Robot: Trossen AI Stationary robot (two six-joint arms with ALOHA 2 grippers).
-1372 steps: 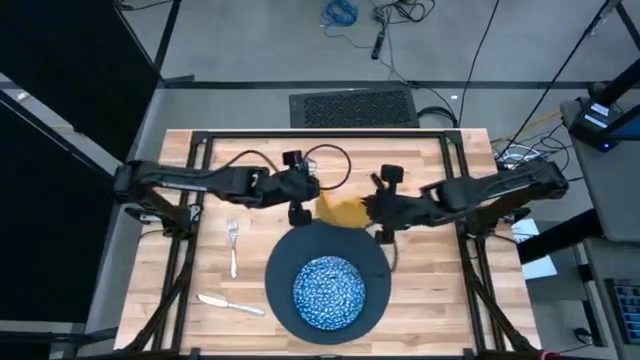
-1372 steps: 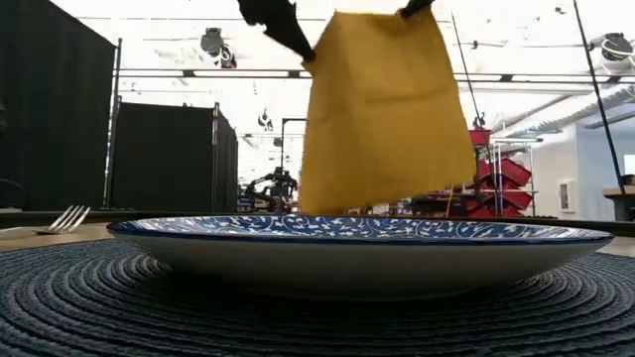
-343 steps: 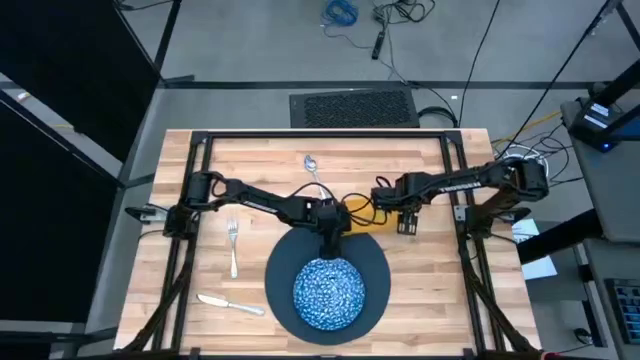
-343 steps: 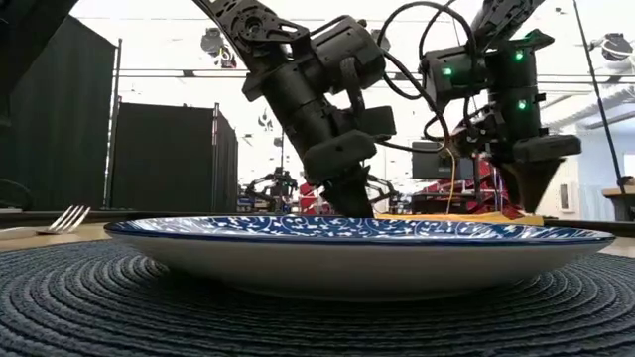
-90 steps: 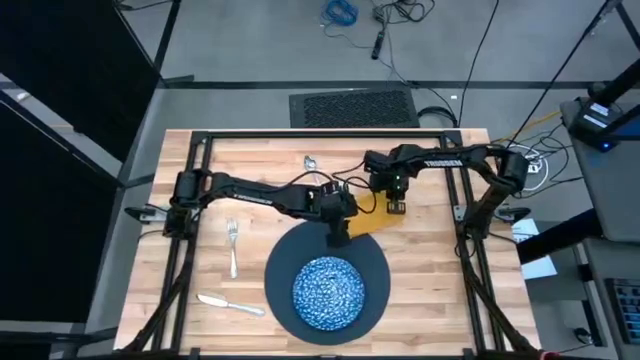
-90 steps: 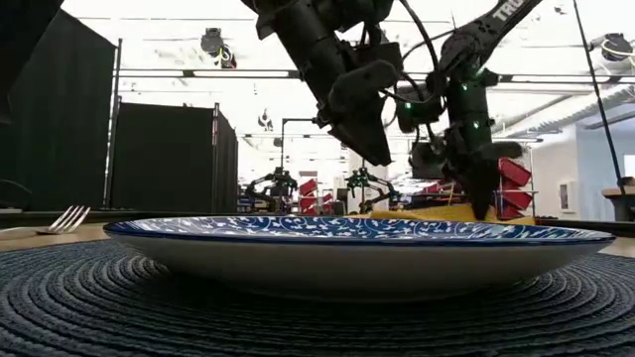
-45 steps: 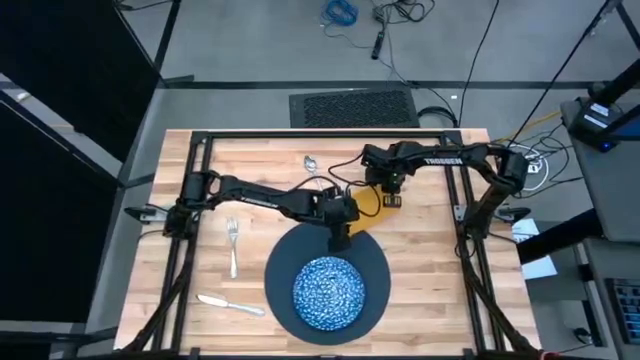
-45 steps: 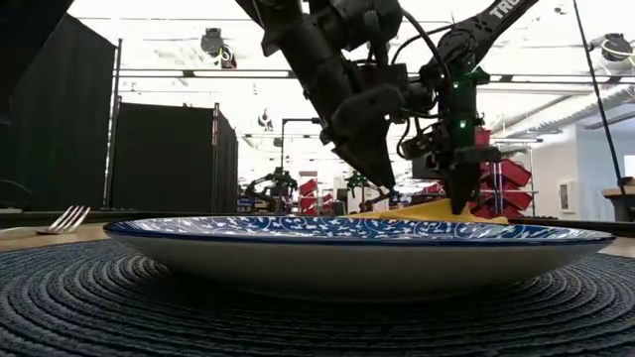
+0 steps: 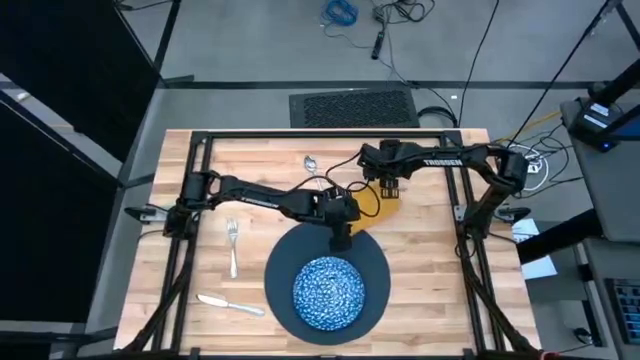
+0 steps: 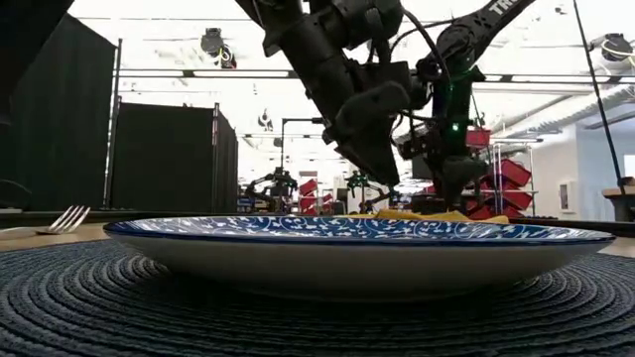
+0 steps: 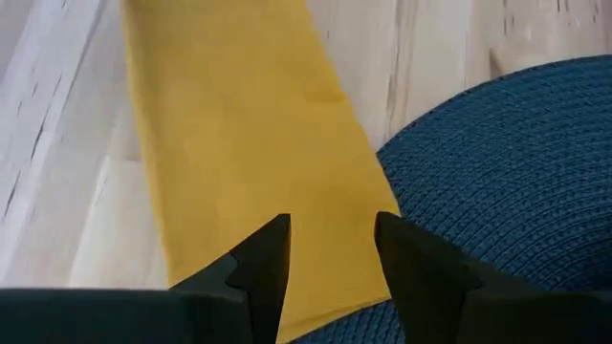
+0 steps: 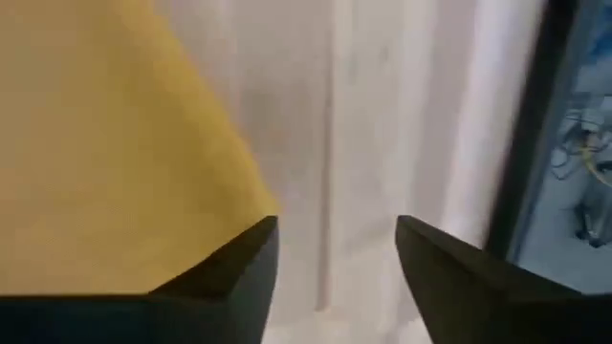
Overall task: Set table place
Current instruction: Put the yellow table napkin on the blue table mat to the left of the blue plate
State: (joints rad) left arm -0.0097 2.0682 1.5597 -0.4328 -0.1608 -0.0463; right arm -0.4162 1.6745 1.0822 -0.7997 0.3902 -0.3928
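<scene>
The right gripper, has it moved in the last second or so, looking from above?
Yes. The right gripper has shifted toward the table's far edge, over the napkin.

A robotics lab or workshop: black curtains (image 10: 164, 154), red parts bins (image 10: 501, 174) on shelving, loose cables (image 9: 385, 15) on the grey floor (another robot arm (image 10: 270, 184) stands far behind).
</scene>
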